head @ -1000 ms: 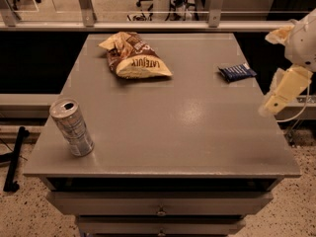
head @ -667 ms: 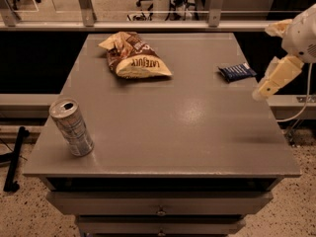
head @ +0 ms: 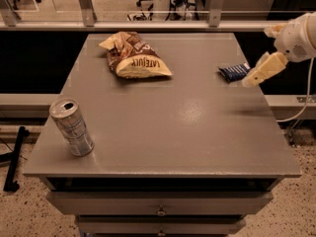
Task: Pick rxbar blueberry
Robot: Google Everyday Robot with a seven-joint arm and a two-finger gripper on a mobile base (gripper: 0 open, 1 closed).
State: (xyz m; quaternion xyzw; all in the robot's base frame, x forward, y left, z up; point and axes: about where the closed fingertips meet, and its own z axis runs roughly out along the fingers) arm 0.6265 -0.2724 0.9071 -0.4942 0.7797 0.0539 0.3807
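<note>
The rxbar blueberry (head: 234,72) is a small flat dark blue wrapper with white lettering, lying near the right edge of the grey table (head: 163,122). My gripper (head: 256,74) hangs at the right edge of the view, cream-coloured, with its tip just right of the bar and slightly above the table. It holds nothing that I can see.
A brown and cream chip bag (head: 133,56) lies at the back left of the table. A silver drink can (head: 71,127) stands upright near the front left corner. Drawers run below the front edge. A railing and a cable lie behind and to the right.
My gripper has moved down and back along the table's right side, from beside the table's middle to right next to the blue bar. Nothing on the table has moved.
</note>
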